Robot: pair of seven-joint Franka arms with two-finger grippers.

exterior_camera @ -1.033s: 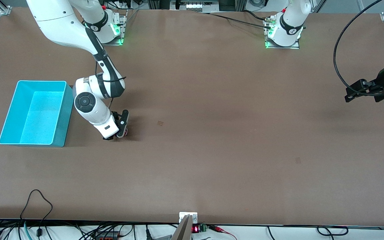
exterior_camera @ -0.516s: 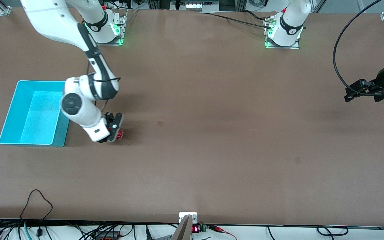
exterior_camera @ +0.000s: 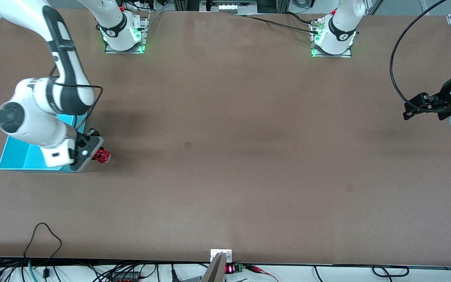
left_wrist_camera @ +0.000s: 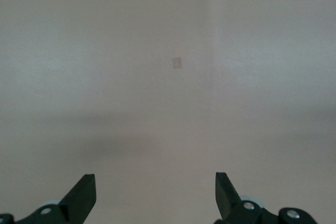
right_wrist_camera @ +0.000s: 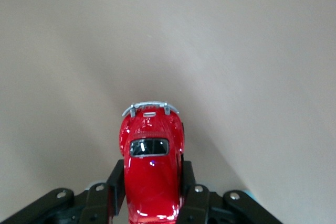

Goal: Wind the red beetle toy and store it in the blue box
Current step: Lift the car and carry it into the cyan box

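Right end effector clamps the red beetle toy just beside the blue box, whose rim the arm mostly hides, near the counter's right-arm edge. Left end effector waits, spread wide, partly cut off. No readable writing.

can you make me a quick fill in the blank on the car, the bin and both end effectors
1. The right end effector is shut on the ____ beetle toy.
2. The blue box sits toward the ____ arm's end of the table.
3. The left end effector, waiting over bare table, is ____.

Missing words: red; right; open
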